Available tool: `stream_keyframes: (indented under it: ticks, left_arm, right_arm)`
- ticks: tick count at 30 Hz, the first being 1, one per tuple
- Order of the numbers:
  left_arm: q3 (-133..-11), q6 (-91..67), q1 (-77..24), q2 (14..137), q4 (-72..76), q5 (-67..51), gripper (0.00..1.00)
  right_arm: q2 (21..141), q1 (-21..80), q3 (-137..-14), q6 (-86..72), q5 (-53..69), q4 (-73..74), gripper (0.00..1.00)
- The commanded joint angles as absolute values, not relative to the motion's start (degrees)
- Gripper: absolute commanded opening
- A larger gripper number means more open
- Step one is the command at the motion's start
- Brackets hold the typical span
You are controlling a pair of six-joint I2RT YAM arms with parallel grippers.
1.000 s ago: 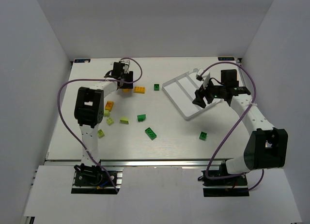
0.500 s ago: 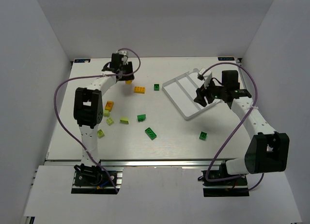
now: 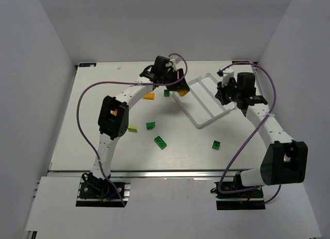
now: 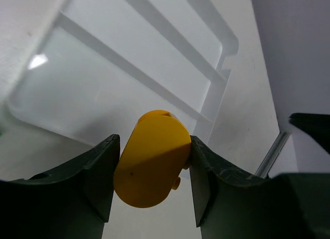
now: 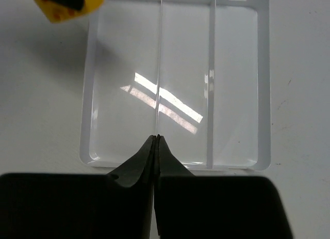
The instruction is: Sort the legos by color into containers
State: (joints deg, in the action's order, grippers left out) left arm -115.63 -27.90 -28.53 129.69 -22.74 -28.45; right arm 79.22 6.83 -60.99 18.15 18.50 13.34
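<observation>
My left gripper (image 3: 180, 87) is shut on the round orange lego (image 4: 152, 164) and hangs over the left corner of the white tray (image 3: 199, 124). The tray's three long containers (image 4: 129, 68) lie below it with nothing in them. My right gripper (image 5: 156, 138) is shut on nothing; its tips sit over the tray's near rim, in line with a divider (image 5: 160, 68). The held orange piece (image 5: 64, 4) shows at that view's top left. Loose on the table are an orange brick (image 3: 148, 96), dark green bricks (image 3: 166, 93) (image 3: 161, 142) (image 3: 216, 144) and a pale yellow-green one (image 3: 132, 128).
Another green brick (image 3: 150, 125) lies mid-table. The left arm (image 3: 129, 97) stretches across the table's left half and covers bricks there. White walls enclose the table on three sides. The right arm (image 3: 268, 125) runs along the right edge.
The left arm swung from the far-left back of the table to the tray's left corner, carrying the round orange piece. The right gripper closed from wide open and drew back slightly.
</observation>
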Motion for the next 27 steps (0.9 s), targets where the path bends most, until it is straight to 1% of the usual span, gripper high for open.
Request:
stream_keyframes:
  ticks: [1, 4, 5, 6, 7, 8, 9, 10, 12, 13, 14, 16, 17, 20, 24, 27]
  left_arm:
    - [-117.0, -27.4, -30.1, 130.2, -26.6, -29.6, 0.0]
    - [-116.5, -27.6, -31.8, 131.5, -26.3, -26.0, 0.0]
    - [-116.5, -27.6, -32.6, 131.8, -25.9, -25.3, 0.0]
    - [-116.6, -27.9, -33.1, 133.0, -26.0, -24.3, 0.0]
    - [-117.2, -28.1, -33.1, 133.6, -25.7, -23.5, 0.04]
    - [-117.8, -28.3, -33.1, 134.0, -25.8, -22.2, 0.08]
    - [-118.4, -28.9, -33.7, 135.2, -25.8, -21.4, 0.08]
    - [-119.1, -29.2, -33.7, 135.6, -25.4, -20.8, 0.09]
    - [-119.6, -30.1, -33.7, 136.1, -25.2, -19.6, 0.23]
    - [-120.1, -30.2, -33.7, 136.5, -24.6, -19.3, 0.31]
    - [-120.3, -30.4, -33.7, 136.6, -24.5, -19.0, 0.4]
    - [-121.0, -30.7, -33.7, 137.3, -24.4, -19.0, 0.51]
    - [-121.4, -30.7, -33.7, 137.4, -24.3, -19.0, 0.61]
    - [-122.1, -30.9, -33.7, 137.9, -23.6, -19.5, 0.66]
    - [-122.6, -31.9, -33.7, 137.5, -21.5, -20.1, 0.77]
    - [-123.6, -31.9, -34.2, 137.5, -20.8, -20.1, 0.8]
  right_arm:
    - [79.4, 6.9, -63.1, 15.7, 17.2, 10.8, 0.02]
    - [79.7, 6.8, -63.1, 15.7, 17.6, 11.3, 0.09]
    - [79.8, 6.8, -63.0, 15.7, 17.8, 11.7, 0.15]
    - [79.9, 6.6, -63.0, 15.8, 18.2, 11.9, 0.18]
    - [79.9, 6.9, -63.0, 16.3, 18.4, 12.2, 0.21]
    - [79.8, 6.9, -62.9, 16.7, 18.5, 12.5, 0.28]
    - [79.8, 6.8, -62.9, 17.0, 18.9, 12.8, 0.33]
    - [79.7, 6.9, -62.8, 17.3, 19.1, 13.5, 0.45]
    - [79.5, 6.9, -62.7, 18.5, 19.8, 14.2, 0.63]
    - [79.3, 6.8, -62.5, 19.0, 20.5, 15.2, 0.74]
    - [79.1, 6.9, -62.2, 20.5, 22.0, 15.6, 0.78]
    - [78.6, 6.9, -61.7, 22.1, 23.9, 17.5, 0.84]
    - [78.5, 6.9, -61.4, 24.1, 26.4, 18.2, 0.85]
    - [77.3, 6.8, -60.3, 27.1, 31.4, 20.9, 0.85]
    - [76.0, 6.9, -59.0, 34.5, 37.0, 24.9, 0.85]
    - [74.8, 6.9, -57.9, 36.3, 38.8, 26.1, 0.84]
